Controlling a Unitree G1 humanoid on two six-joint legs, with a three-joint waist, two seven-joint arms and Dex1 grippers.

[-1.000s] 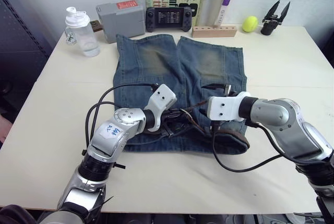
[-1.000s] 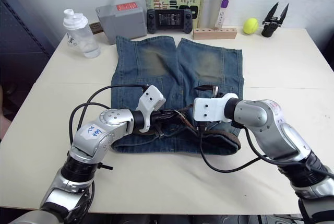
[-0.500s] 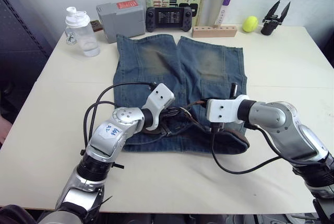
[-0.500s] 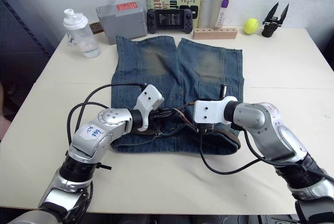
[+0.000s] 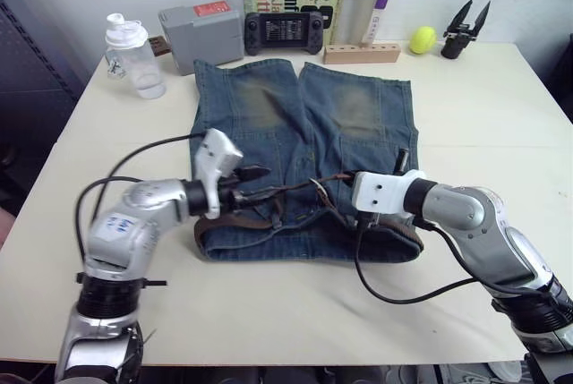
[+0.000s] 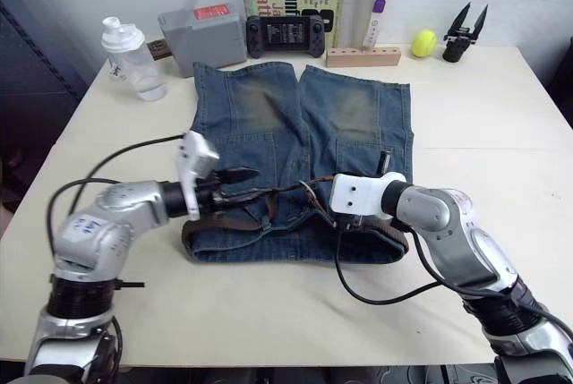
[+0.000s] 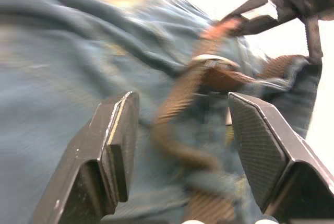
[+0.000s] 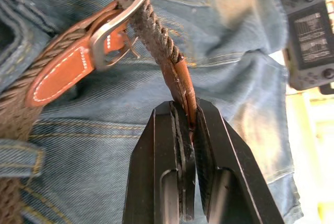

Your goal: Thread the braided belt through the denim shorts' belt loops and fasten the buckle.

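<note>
With the denim shorts (image 5: 304, 147) spread flat on the table (image 5: 501, 106), waistband toward the robot, the braided belt (image 5: 260, 219) lies along that waistband and its tan tip has passed through the buckle (image 8: 117, 23). Right gripper (image 8: 187, 130): clenched on the belt's leather tip just beyond the buckle frame. Left gripper (image 7: 180, 145): released, jaws spread wide, hovering over the belt near the left end of the waistband.

Judged step: fastening. To do it well, the right gripper should draw the tip straight along the waistband so the weave slides through the frame without twisting, while the left pins the buckle end so the shorts do not bunch toward the pull. The prong must then find a gap in the braid.

Hard to make out: the prong's position under the belt; how many belt loops (image 8: 18, 157) carry the belt, since both arms cover much of the waistband; the left wrist view is smeared, so contact there is uncertain.
</note>
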